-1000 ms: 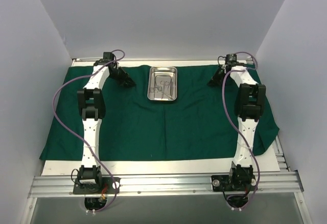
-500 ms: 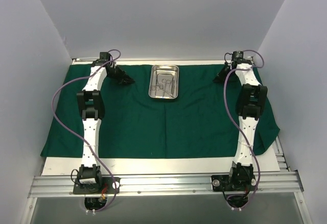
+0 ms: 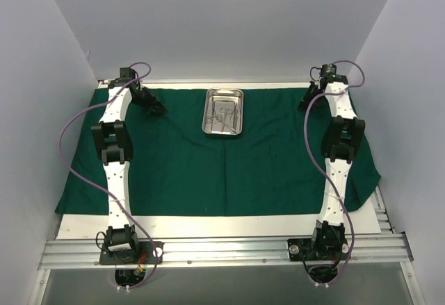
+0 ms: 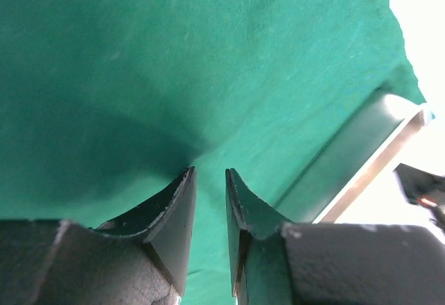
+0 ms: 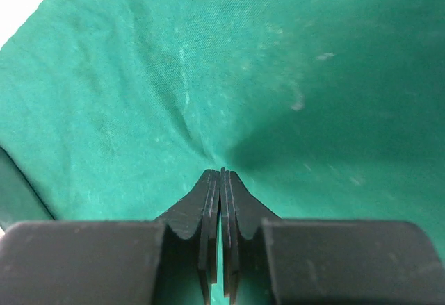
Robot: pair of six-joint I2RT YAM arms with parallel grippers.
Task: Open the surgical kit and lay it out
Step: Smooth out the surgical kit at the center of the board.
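the pale walls [image 3: 42, 76] are closing in on three sides, so i am working with little room beyond the counter [image 3: 208, 227] itself. only a bare white strip of it is showing along the near side, just ahead of the aluminium rail [image 3: 222, 249] where both arms are bolted.

the dark green drape [image 3: 229, 173] is lying spread open over nearly all the rest, reaching both side edges and running along the far edge. it is a matte woven cloth, mostly flat, with soft creases down the middle.

the broad middle and near part of the cloth is lying open between the two arms, which are stretching out along the left and right sides.

the tray [image 3: 206, 114] is sitting on the drape at the far centre, a small rectangle of shiny steel with rounded corners and a raised rim. thin silver ring-handled instruments [image 3: 224, 114] are lying inside it.

the left claw [image 3: 154, 108] is hovering by the far left corner, its dark curved fingers standing slightly parted just above the cloth, clamping nothing i can see.

the right claw [image 3: 304, 103] is at the far right corner, pressed fully closed, with creases in the drape gathering into its tips, so it is pinching the cloth.
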